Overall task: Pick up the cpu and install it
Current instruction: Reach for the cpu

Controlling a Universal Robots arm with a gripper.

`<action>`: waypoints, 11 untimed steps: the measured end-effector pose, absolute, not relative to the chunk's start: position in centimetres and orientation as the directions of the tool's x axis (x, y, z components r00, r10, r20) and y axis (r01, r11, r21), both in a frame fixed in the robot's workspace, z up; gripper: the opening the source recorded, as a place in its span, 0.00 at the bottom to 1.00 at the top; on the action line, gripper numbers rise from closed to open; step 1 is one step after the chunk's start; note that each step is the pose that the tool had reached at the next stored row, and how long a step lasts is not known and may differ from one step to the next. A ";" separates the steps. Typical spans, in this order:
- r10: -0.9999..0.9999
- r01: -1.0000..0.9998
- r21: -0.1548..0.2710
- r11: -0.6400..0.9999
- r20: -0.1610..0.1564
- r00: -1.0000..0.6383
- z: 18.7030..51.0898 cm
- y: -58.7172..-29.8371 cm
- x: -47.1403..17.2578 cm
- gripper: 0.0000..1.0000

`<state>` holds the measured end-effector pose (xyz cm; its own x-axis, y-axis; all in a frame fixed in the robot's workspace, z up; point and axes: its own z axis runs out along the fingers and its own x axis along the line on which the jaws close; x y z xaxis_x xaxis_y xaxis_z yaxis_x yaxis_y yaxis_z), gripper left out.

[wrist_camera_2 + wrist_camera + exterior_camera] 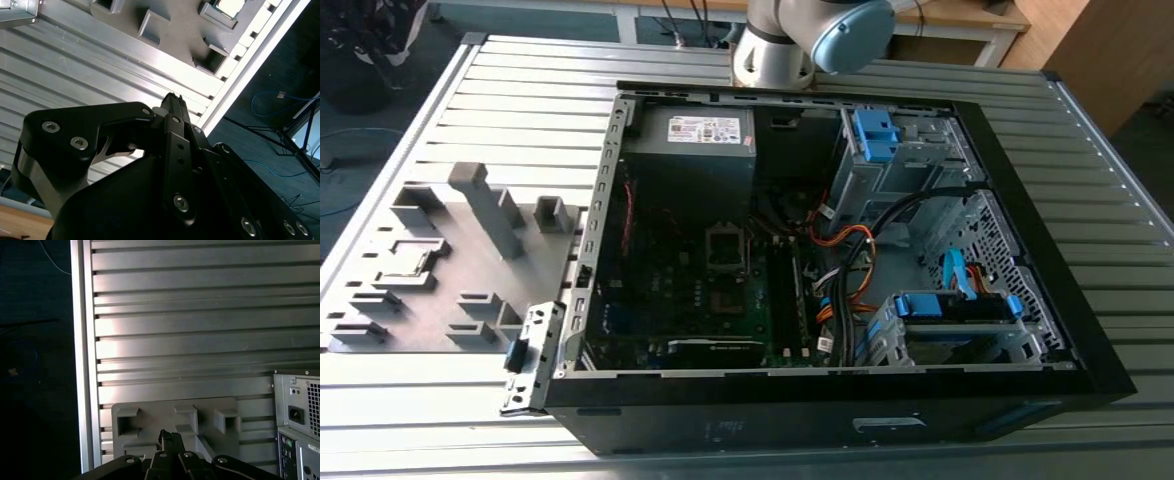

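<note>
The cpu (230, 6) is a pale silver square lying flat in a pocket of the grey fixture tray (175, 30), seen in the second wrist view. In the exterior view that tray (440, 270) lies on the table at the exterior view's left of the open computer case (827, 250). The dark square socket (727, 247) sits on the motherboard inside the case. My gripper (173, 100) hangs high above the table near the tray, well short of the cpu. Its black fingers are pressed together with nothing between them. In the first wrist view the gripper (167, 436) sits over the tray's edge (175, 415).
The slatted aluminium table (520, 90) carries the case and the tray. The arm's base (787, 40) stands behind the case. The case's rear panel (300, 425) is close beside the tray. Beyond the table edge (82, 365) is dark floor with cables.
</note>
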<state>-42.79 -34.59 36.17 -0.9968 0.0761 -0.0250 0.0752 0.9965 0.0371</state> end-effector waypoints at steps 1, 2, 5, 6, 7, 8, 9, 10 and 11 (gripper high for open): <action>0.076 0.075 0.037 0.996 -0.025 -0.997 36.1 -34.7 -42.9 0.11; 0.076 0.075 0.037 0.996 -0.025 -0.997 36.1 -34.8 -43.0 0.11; 0.076 0.075 0.037 0.996 -0.025 -0.997 36.0 -35.2 -43.3 0.11; 0.076 0.075 0.037 0.996 -0.025 -0.997 35.9 -35.4 -43.4 0.11; 0.076 0.075 0.037 0.996 -0.025 -0.997 35.8 -35.6 -43.5 0.11; 0.076 0.075 0.037 0.996 -0.025 -0.997 35.7 -35.8 -43.5 0.11; 0.076 0.075 0.037 0.996 -0.025 -0.997 35.6 -36.0 -43.6 0.11; 0.076 0.075 0.037 0.996 -0.025 -0.997 35.5 -36.1 -43.7 0.11; 0.076 0.075 0.037 0.996 -0.025 -0.997 35.4 -36.3 -43.7 0.11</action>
<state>-43.73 -36.30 35.39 -0.9968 0.0760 -0.0250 0.0751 0.9965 0.0372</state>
